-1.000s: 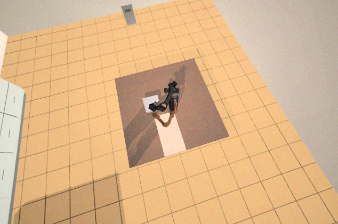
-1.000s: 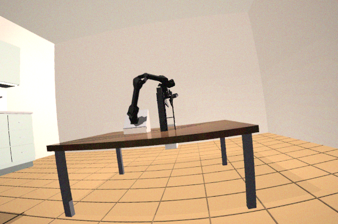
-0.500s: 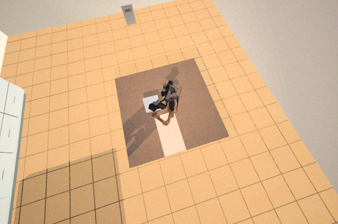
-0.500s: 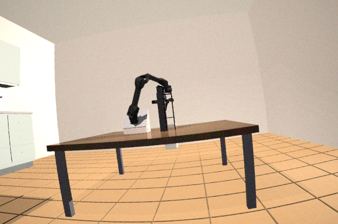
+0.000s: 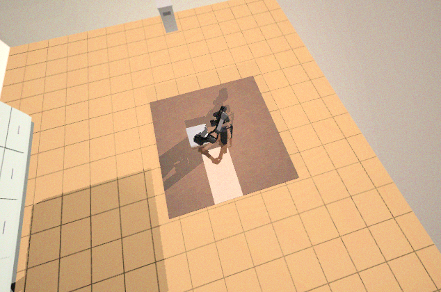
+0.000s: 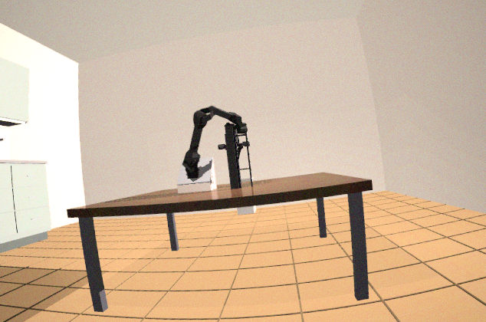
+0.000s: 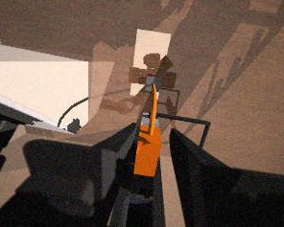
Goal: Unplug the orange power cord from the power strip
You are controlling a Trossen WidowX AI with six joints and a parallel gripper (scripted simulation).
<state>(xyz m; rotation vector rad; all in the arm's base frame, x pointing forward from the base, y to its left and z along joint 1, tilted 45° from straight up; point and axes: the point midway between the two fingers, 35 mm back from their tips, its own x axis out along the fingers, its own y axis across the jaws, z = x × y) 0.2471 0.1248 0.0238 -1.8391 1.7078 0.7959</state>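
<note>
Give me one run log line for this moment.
gripper: open | position: fingers either side of orange plug | grasp: none | unplug: not yet done

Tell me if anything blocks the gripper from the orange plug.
Nothing visible does. The orange block-shaped plug already sits between the black parallel-jaw gripper's fingers, which are apart, with open space beside the plug. A thin black bar lies beyond it, not between.

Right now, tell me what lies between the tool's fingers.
The orange plug lies inside the open tool, with a gap showing on one side of it; the wrist view shows this.
</note>
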